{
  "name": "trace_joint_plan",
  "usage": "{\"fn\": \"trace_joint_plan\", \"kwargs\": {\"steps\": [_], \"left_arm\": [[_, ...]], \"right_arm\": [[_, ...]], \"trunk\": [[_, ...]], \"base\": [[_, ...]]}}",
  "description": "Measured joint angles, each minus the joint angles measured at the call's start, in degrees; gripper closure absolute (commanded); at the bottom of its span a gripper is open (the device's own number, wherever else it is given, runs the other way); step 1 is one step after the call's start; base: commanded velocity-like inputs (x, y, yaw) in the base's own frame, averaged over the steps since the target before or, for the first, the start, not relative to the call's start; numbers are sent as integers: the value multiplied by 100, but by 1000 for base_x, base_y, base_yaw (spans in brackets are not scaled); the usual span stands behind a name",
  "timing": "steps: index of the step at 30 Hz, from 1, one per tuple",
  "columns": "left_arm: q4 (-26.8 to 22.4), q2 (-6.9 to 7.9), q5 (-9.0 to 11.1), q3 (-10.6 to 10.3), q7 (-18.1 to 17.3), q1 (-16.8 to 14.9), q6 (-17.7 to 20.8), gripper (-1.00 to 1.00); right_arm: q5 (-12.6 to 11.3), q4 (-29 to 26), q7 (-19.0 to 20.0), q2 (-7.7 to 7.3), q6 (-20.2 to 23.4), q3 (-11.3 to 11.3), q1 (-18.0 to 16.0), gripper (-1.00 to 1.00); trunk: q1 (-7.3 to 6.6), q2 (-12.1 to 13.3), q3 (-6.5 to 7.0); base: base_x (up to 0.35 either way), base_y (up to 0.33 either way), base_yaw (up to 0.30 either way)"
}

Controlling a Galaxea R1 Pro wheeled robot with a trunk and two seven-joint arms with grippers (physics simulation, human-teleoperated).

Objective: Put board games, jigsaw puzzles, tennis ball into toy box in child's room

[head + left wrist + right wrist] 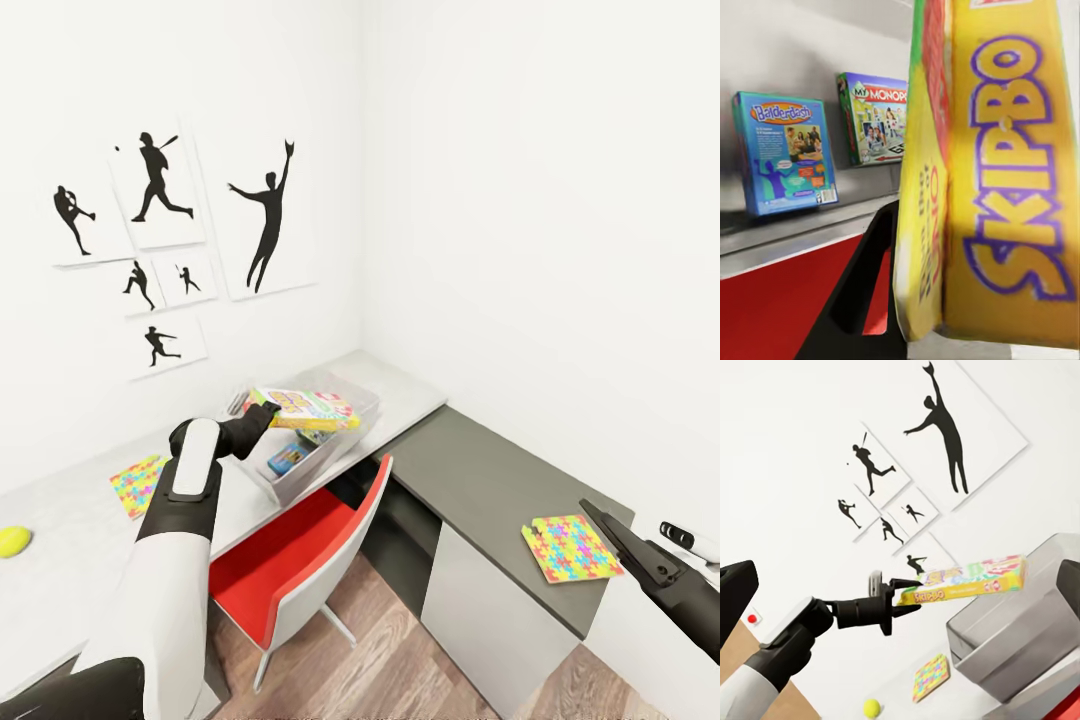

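My left gripper (266, 414) is shut on one end of the Skip-Bo board game (305, 408), holding it level above the toy box (310, 475) on the table (70, 510). In the left wrist view the Skip-Bo box (1005, 187) looms close, with the blue board game (786, 150) and the Monopoly board game (874, 116) lying inside the bin beyond it. One jigsaw puzzle (138, 484) lies left of the bin, and the tennis ball (12, 541) sits at the far left. A second jigsaw puzzle (570, 547) lies on the dark desk wing, beside my open right gripper (612, 530).
A red chair with a white shell (300, 555) is tucked under the desk just below the bin. The small white object (690, 540) at the far right edge is my right wrist camera. Baseball silhouette pictures (160, 190) hang on the wall behind the desk. The floor is wood (400, 650).
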Motion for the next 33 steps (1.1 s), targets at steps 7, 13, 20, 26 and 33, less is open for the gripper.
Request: {"fn": "trace_joint_plan", "kwargs": {"steps": [7,13,20,26,33], "left_arm": [[-139,-1,81,192,-258,-3,-437,100],[-185,0,74,218,-316,-3,-582,100],[-191,-1,87,216,-356,0,-816,100],[-188,-1,89,261,-517,1,-854,100],[-187,-1,86,506,-560,3,-856,100]], "right_arm": [[1,1,0,6,-8,6,0,-100],[7,1,0,8,-9,6,0,-100],[3,-1,6,10,-19,2,0,-100],[-5,-15,22,12,-17,-55,0,-100],[-2,-24,19,11,-10,-106,0,-100]], "trunk": [[0,0,-61],[0,0,-113],[0,0,-169],[0,-1,-181],[0,-1,-182]], "base": [[0,0,0],[0,0,0],[0,0,0],[0,0,0],[0,0,0]]}}
